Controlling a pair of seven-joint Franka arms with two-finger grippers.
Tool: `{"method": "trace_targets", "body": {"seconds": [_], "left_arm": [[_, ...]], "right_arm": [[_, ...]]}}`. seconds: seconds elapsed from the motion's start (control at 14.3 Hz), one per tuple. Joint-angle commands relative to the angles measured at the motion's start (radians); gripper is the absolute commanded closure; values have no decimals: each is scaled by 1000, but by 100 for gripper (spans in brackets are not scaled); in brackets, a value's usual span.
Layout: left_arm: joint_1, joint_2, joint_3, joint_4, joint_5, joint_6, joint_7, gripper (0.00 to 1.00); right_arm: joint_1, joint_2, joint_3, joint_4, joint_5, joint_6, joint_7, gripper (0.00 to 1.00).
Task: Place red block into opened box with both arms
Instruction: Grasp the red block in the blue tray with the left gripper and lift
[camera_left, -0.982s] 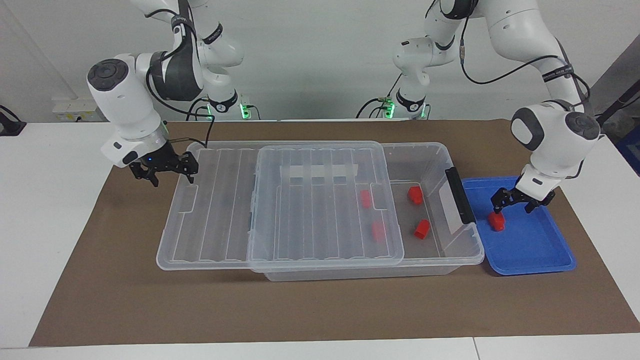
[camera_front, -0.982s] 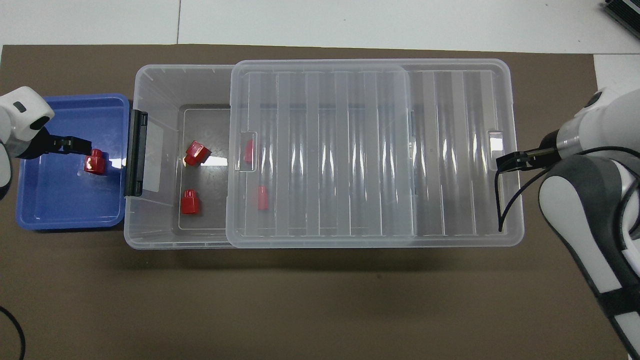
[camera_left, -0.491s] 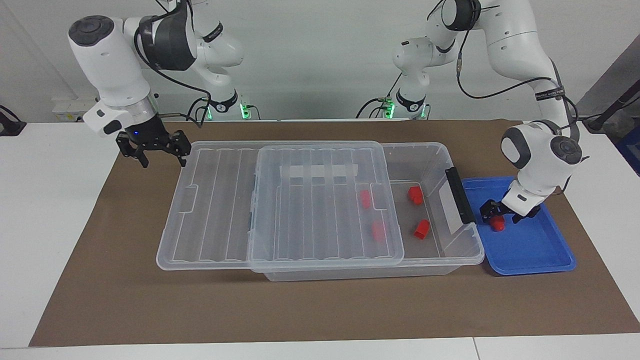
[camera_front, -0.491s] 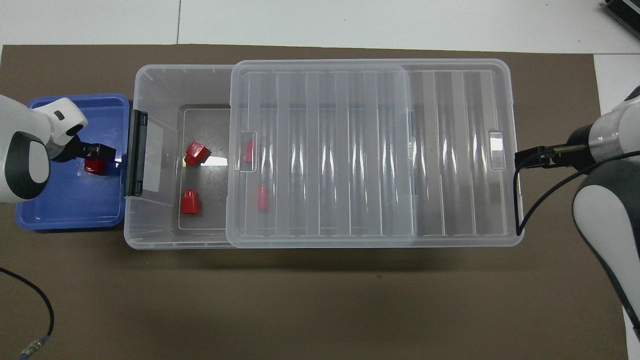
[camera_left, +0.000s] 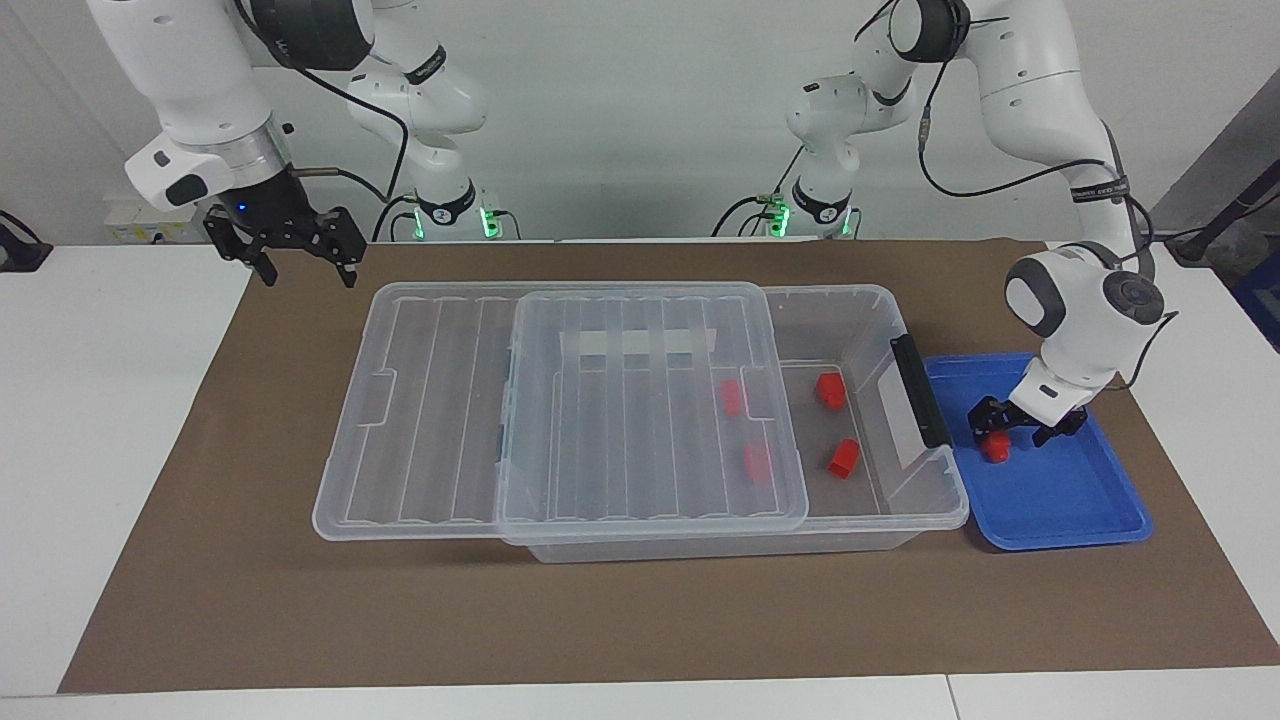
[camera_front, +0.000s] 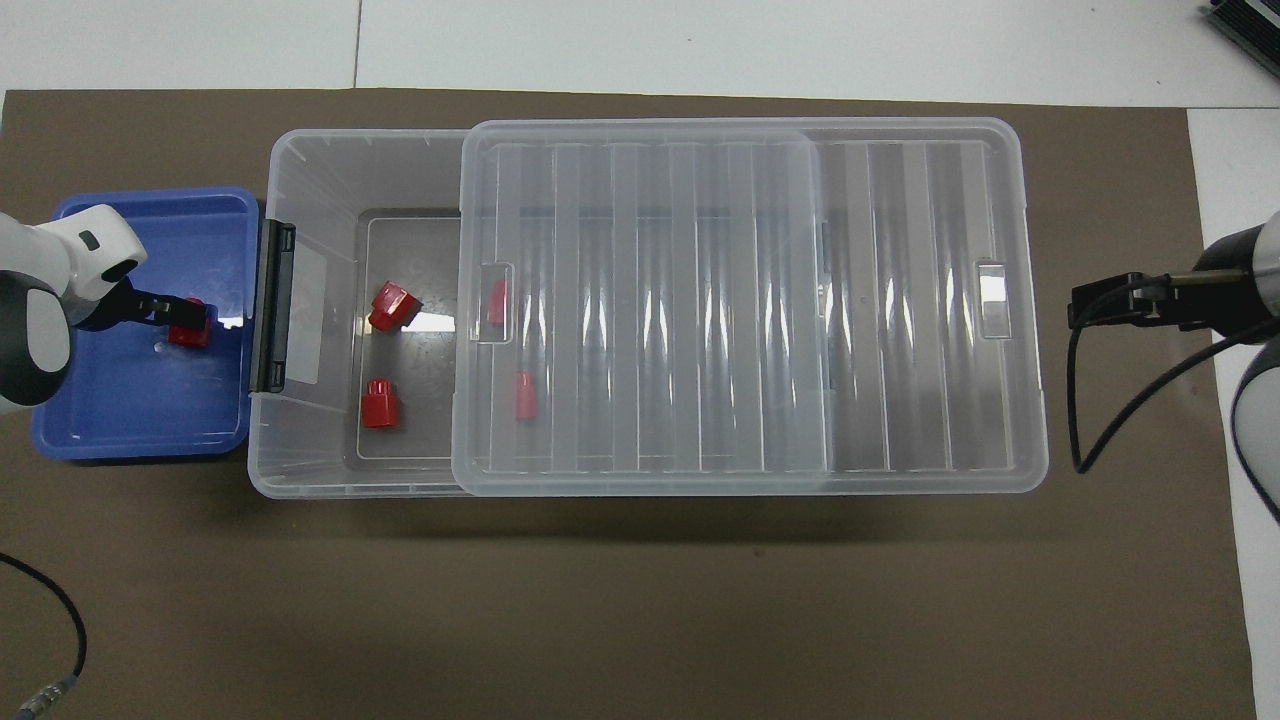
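Observation:
A red block (camera_left: 995, 449) (camera_front: 187, 330) lies in the blue tray (camera_left: 1070, 500) (camera_front: 130, 420) at the left arm's end of the table. My left gripper (camera_left: 1012, 428) (camera_front: 190, 312) is down in the tray, open, with its fingers on either side of that block. The clear box (camera_left: 860, 296) (camera_front: 300, 150) stands beside the tray. Its lid (camera_left: 640, 400) (camera_front: 740, 300) is slid toward the right arm's end, which leaves the tray end uncovered. Several red blocks lie inside the box. My right gripper (camera_left: 307, 272) (camera_front: 1085, 303) hangs open in the air past the lid's end.
A black handle (camera_left: 920, 390) (camera_front: 272, 305) runs along the box's end wall next to the tray. A brown mat (camera_left: 640, 620) covers the table under everything. The right arm's black cable (camera_front: 1100, 420) droops near the lid's corner.
My right gripper has risen and drawn away from the lid's end. My left gripper has come down and moved over the red block in the tray.

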Motion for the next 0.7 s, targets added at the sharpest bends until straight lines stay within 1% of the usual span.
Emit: {"method": "trace_targets", "body": {"seconds": [0.0, 0.07, 0.21, 0.28, 0.49, 0.56, 0.63], "left_arm": [[-2, -16, 2, -25, -14, 30, 14, 12], [-1, -16, 2, -25, -14, 29, 14, 33], [-4, -16, 2, -25, -14, 24, 14, 84], [-5, -16, 2, -25, -14, 19, 14, 100], [-7, -16, 2, -16, -16, 6, 9, 100], [-10, -16, 2, 2, -36, -22, 2, 100], [-7, -14, 2, 33, -100, -63, 0, 100]], "right_arm": [[-13, -3, -1, 9, 13, -26, 12, 1], [-11, 1, 1, 17, 16, -24, 15, 0], [-13, 3, -1, 17, 16, -31, 20, 0], [-17, 5, -2, 17, 18, -29, 19, 0], [-17, 5, -2, 19, 25, -31, 19, 0], [-16, 2, -2, 17, 25, -31, 18, 0], [-16, 0, -2, 12, 24, -29, 18, 0]]}}
